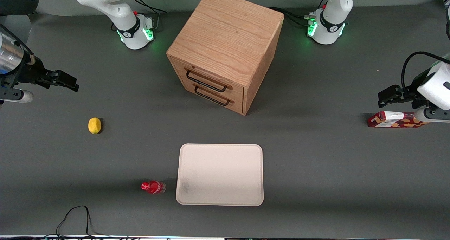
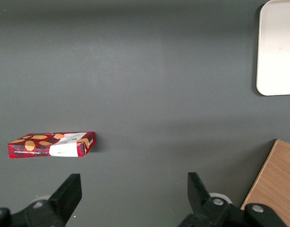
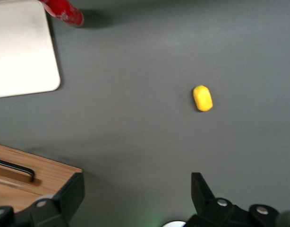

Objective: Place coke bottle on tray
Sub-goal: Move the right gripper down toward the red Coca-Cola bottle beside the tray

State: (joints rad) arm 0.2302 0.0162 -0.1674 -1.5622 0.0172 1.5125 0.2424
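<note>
Nothing done yet: the coke bottle (image 1: 153, 187) is standing on the tabletop (image 1: 316, 169) just beside the empty tray (image 1: 220, 201) (not on it), while the pincer (image 1: 62, 80) is hovering spread apart and empty, well away

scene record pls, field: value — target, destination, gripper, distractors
target: coke bottle, standing on the table beside the tray, not on it
destination: tray, nothing on it
gripper: right gripper, open, holding nothing, raised at the working arm's end of the table
distractors: lemon; drawer cabinet, drawers closed; carton toward the parked arm's end
</note>
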